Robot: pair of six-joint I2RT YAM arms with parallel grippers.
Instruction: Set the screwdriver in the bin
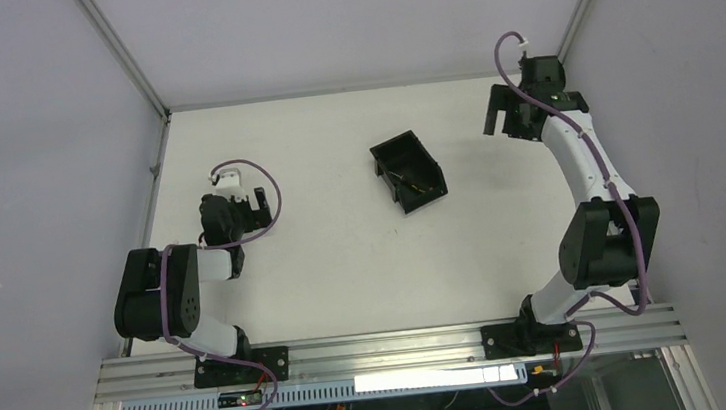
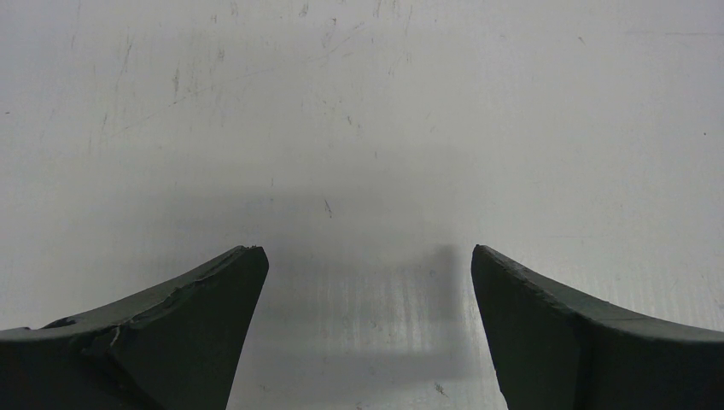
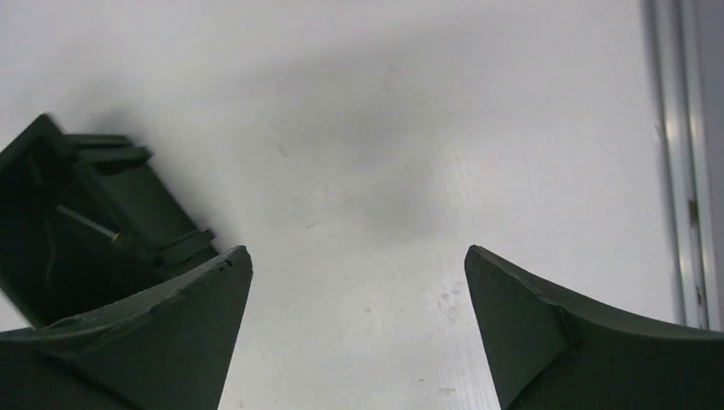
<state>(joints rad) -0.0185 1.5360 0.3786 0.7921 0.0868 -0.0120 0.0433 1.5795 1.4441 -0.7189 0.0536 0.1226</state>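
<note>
The black bin (image 1: 408, 170) sits mid-table, turned at an angle. The screwdriver (image 1: 421, 187) lies inside it near its lower wall, thin shaft with a yellow-orange touch. In the right wrist view the bin (image 3: 81, 222) is at the left edge, with the screwdriver (image 3: 94, 227) lying in it. My right gripper (image 1: 499, 117) is open and empty, raised at the far right, well to the right of the bin; its jaws (image 3: 359, 256) stand wide over bare table. My left gripper (image 1: 260, 201) is open and empty at the left, low over bare table (image 2: 367, 252).
A metal frame rail (image 3: 674, 162) runs along the table's right edge close to my right gripper. Grey walls enclose the table on the left, back and right. The arm bases stand on the near rail (image 1: 383, 349).
</note>
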